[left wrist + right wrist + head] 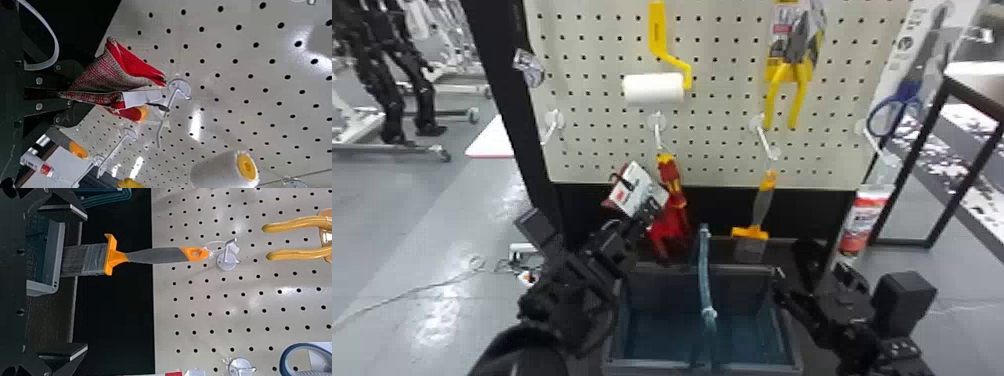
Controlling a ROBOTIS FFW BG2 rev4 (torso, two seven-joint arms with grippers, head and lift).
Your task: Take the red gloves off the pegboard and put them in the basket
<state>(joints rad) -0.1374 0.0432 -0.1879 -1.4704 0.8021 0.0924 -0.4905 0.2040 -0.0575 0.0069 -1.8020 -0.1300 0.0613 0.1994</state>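
In the head view my left gripper (643, 218) is in front of the pegboard's lower edge, shut on the red gloves. Their white card (635, 189) tilts up above it, its black hanger loop apart from the hooks. In the left wrist view the red and grey gloves (113, 72) lie pinched in the left gripper (58, 94). The grey basket (612, 350) stands below, its teal handle upright. My right gripper (809, 277) is at the basket's right side; in the right wrist view the right gripper (87, 282) is open and empty.
A red and yellow tool (670, 177) hangs from the middle hook (657, 121), close beside the gloves. Also on the pegboard (712, 150) are a paint roller (654, 88), yellow-handled pliers (797, 95), blue-handled scissors and a brush (156, 255). A red-labelled tube (863, 222) hangs at the right.
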